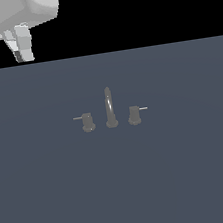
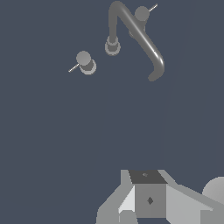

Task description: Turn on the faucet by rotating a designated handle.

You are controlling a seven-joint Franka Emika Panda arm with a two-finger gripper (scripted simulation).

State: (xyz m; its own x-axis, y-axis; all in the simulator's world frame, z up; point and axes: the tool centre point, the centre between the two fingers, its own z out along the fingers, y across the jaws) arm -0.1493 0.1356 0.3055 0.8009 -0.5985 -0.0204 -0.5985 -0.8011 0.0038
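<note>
Hanging high at the upper left corner of the exterior view, the gripper [image 1: 23, 52] touches nothing and holds nothing. Only a stub of its pale fingers [image 1: 24, 43] shows there, and the wrist view shows just the grey body of the hand, so I cannot tell whether the fingers stand apart or together.

Well below it and well apart, the faucet [image 1: 110, 108] stands near the middle of the desk [image 1: 193, 172]. Its tall slim spout rises upright between two stubby knobs, and in the wrist view the spout [image 2: 139, 35] arches over and curves down at its tip. The handle [image 1: 87, 122] is the knob on the exterior view's left, with a thin silver rod pointing outward, away from the spout. The other knob [image 1: 134, 115] mirrors it on the exterior view's right, its rod pointing the opposite way.

Bare desk lies on every side of the faucet, so each knob has open room around it. The desk is a flat, dull blue-grey plane that runs to a straight far edge, with plain black beyond it.
</note>
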